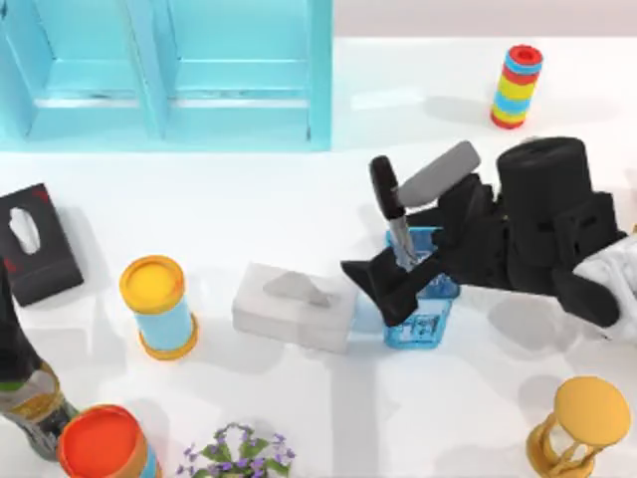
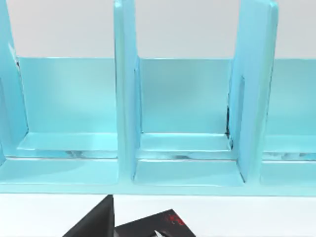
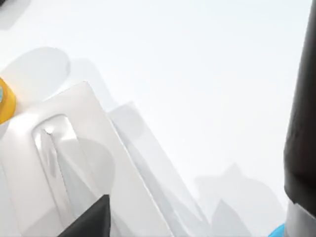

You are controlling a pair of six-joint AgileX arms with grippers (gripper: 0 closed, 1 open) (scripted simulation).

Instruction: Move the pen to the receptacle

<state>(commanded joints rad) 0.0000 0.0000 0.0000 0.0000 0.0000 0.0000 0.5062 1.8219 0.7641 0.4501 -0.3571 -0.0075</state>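
The pen (image 1: 387, 191) stands tilted in the clear blue receptacle (image 1: 426, 311), right of the table's middle. Its black cap is up and its slim grey barrel points down into the cup. My right gripper (image 1: 398, 234) reaches in from the right and is open, with one finger on each side of the pen and a wide gap between them. In the right wrist view the pen (image 3: 301, 123) is seen close up with a corner of the blue receptacle (image 3: 280, 230) beside it, and one black fingertip (image 3: 89, 219) stands well away from the pen. My left arm is parked at the left, and one fingertip (image 2: 96, 224) of its gripper is set far off-centre.
A white tissue box (image 1: 295, 307) lies just left of the receptacle. A blue shelf (image 1: 169, 70) spans the back left. At the left are a black box (image 1: 35, 244), a yellow-lidded can (image 1: 157, 304), a dark bottle (image 1: 25, 388) and an orange-lidded can (image 1: 105, 443). A striped stack (image 1: 517, 87) and an hourglass (image 1: 577, 428) stand at the right.
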